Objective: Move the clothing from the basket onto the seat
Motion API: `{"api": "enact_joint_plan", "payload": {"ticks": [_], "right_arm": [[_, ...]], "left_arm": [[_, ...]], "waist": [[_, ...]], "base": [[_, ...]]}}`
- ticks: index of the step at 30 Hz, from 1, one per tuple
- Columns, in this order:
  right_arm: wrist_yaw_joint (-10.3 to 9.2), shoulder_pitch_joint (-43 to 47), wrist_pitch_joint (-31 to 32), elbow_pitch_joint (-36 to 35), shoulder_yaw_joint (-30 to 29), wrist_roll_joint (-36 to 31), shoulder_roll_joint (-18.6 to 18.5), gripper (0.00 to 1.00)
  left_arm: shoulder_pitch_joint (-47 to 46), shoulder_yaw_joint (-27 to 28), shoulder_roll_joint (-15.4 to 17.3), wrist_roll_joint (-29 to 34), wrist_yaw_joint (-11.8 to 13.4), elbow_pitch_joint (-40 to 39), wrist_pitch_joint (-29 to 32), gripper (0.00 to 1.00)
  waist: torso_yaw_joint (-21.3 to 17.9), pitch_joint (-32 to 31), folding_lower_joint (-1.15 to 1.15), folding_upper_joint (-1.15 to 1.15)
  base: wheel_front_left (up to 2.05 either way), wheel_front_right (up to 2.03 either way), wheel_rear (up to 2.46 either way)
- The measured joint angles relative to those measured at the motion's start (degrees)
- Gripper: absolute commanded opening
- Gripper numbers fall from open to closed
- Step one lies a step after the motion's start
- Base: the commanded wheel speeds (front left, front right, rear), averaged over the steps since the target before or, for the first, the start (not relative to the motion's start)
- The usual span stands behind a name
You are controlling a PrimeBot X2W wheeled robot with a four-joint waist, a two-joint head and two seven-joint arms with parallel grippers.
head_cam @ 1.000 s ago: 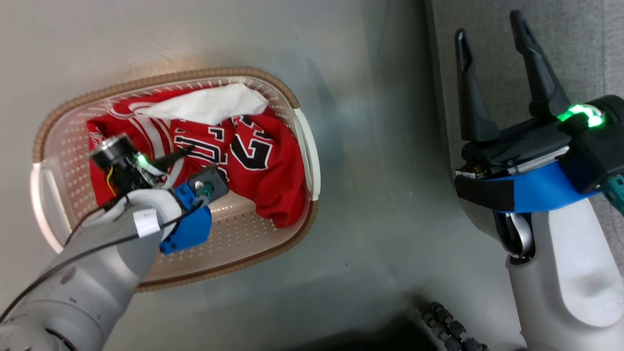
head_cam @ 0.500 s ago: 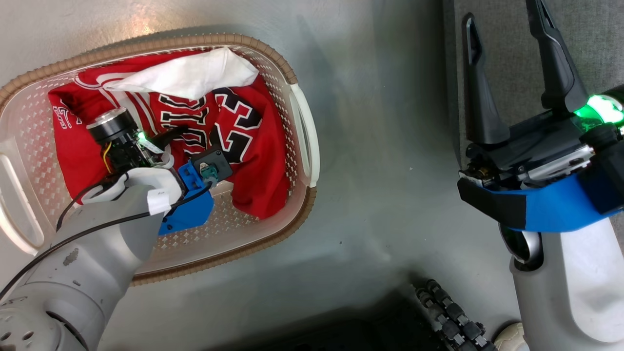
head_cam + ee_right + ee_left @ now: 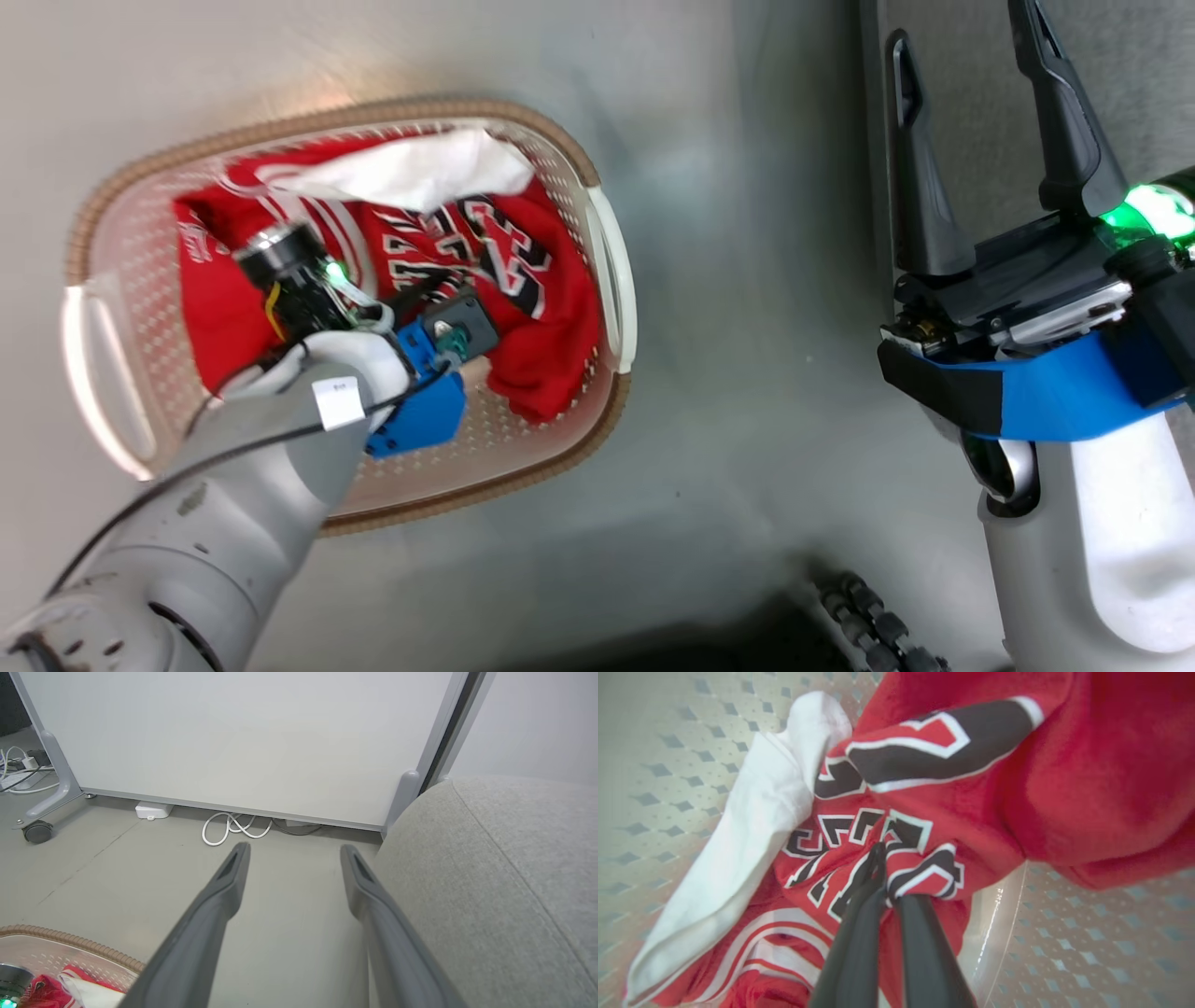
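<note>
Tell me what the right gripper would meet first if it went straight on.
The right gripper would probably reach the white panel near the coiled white cable; the path until there looks free. The grey sofa lies beside it. Depth is unclear.

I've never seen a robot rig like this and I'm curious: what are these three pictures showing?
This is a wheeled robot with two arms, each ending in a two-fingered end effector. One picture looks down from its head; the other two come from cameras on its wrists. On the grey floor stands a cream perforated plastic basket with a brown rim, holding a red jersey with black lettering and red shorts with white lining. The left end effector is shut, pinching a fold of the jersey inside the basket. The right end effector is open and empty, near a light grey fabric sofa.
</note>
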Motion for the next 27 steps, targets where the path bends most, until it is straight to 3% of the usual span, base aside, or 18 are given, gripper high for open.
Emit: {"api": "enact_joint_plan", "payload": {"ticks": [7,10,27], "right_arm": [[0.0,1.0,0.0,2.4,-0.9,-1.1,0.0,1.0],[0.0,2.2,0.0,3.6,-1.5,-1.4,-0.2,1.0],[0.0,11.7,0.0,8.2,-3.8,-0.3,-0.5,1.0]], "left_arm": [[3.4,3.0,-2.0,-4.0,0.8,-2.4,-1.8,0.0],[5.1,5.0,-2.1,-5.6,1.5,-7.0,-1.9,0.0],[18.1,19.0,2.3,-8.7,2.1,-27.8,-2.0,0.0]], "waist": [[2.0,-6.5,-0.01,0.0],[3.1,-9.9,-0.01,0.0],[8.9,-32.1,-0.02,0.01]], "base": [[0.0,0.0,0.0],[0.0,0.0,0.0],[0.0,0.0,0.0]]}}
